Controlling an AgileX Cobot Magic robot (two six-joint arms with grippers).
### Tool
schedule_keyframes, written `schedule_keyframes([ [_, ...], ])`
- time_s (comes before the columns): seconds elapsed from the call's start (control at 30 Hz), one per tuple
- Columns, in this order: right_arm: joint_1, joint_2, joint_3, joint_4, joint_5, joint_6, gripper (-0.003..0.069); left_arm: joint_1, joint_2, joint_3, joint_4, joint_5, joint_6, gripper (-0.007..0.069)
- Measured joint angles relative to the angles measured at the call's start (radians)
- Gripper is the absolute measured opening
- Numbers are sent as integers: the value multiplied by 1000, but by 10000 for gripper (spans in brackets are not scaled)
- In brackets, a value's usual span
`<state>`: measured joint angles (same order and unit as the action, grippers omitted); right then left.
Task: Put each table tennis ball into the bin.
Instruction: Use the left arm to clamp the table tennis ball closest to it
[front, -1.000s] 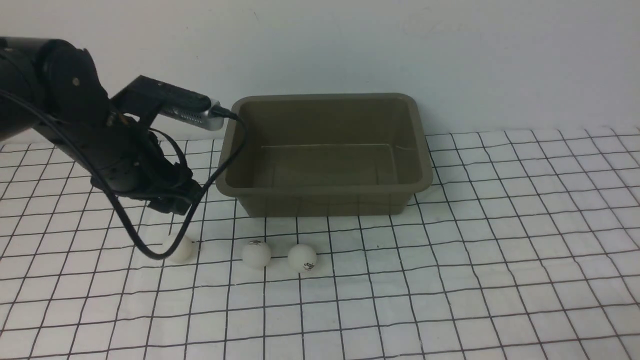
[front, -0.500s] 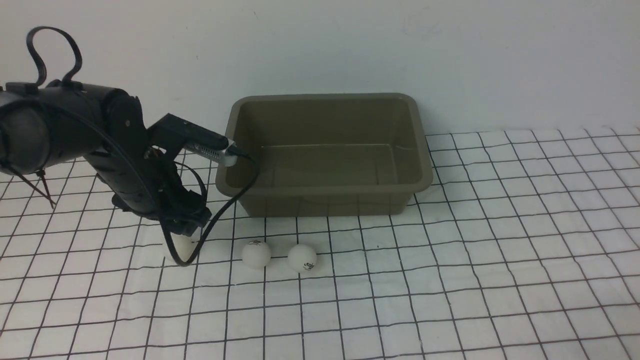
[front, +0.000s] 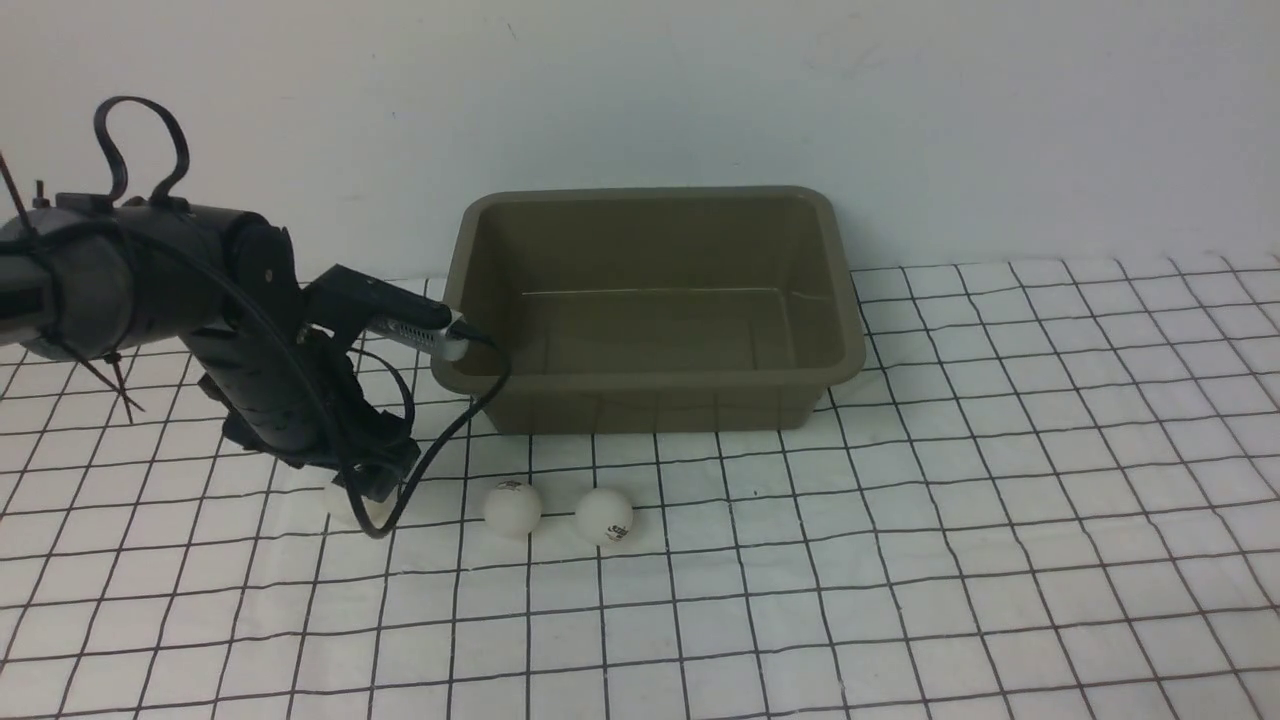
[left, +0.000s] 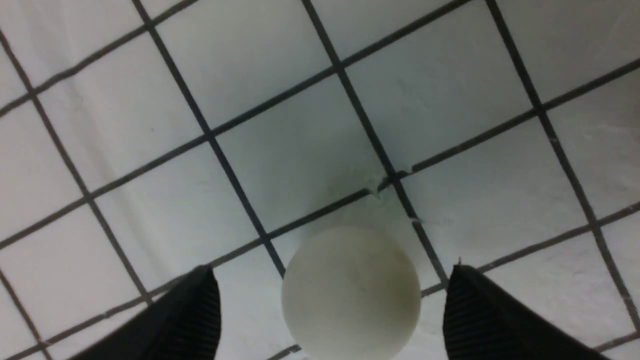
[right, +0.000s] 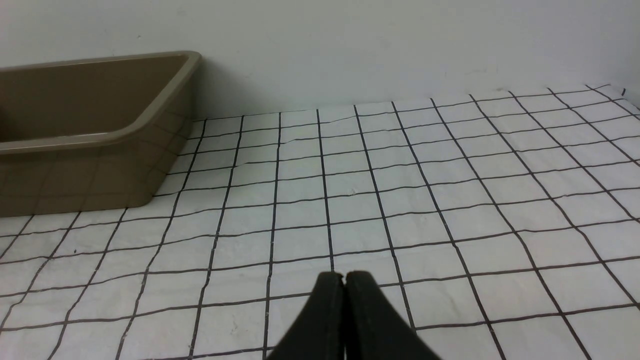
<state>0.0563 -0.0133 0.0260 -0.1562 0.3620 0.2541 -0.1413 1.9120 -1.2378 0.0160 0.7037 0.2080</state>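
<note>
Three white table tennis balls lie on the checked cloth in front of the bin (front: 650, 378), an olive-brown tub. The middle ball (front: 512, 507) and the right ball (front: 604, 516) carry dark logos. My left gripper (front: 372, 480) hangs low over the left ball (front: 334, 500) and covers most of it. In the left wrist view this ball (left: 351, 292) sits between the two black fingertips (left: 197, 305), with a gap on each side; the left gripper (left: 331, 270) is open. My right gripper (right: 344, 276) is shut on nothing, above bare cloth.
The bin (right: 100, 130) stands empty against the back wall. The left arm's black cable (front: 440, 440) loops down close to the bin's front left corner. A white wall closes off the far side of the table.
My left arm has come down and forward onto the left ball, which now shows much less in the front view. The other two balls and the bin have not moved.
</note>
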Motion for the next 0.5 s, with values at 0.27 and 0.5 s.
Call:
schedule_keyframes([
  [0.27,0,0,0,0,0,0,-18,0,75,-1,-4,0,0,530],
  [0.5,0,0,0,0,0,0,-18,0,80,-3,-23,-5,0,352],
])
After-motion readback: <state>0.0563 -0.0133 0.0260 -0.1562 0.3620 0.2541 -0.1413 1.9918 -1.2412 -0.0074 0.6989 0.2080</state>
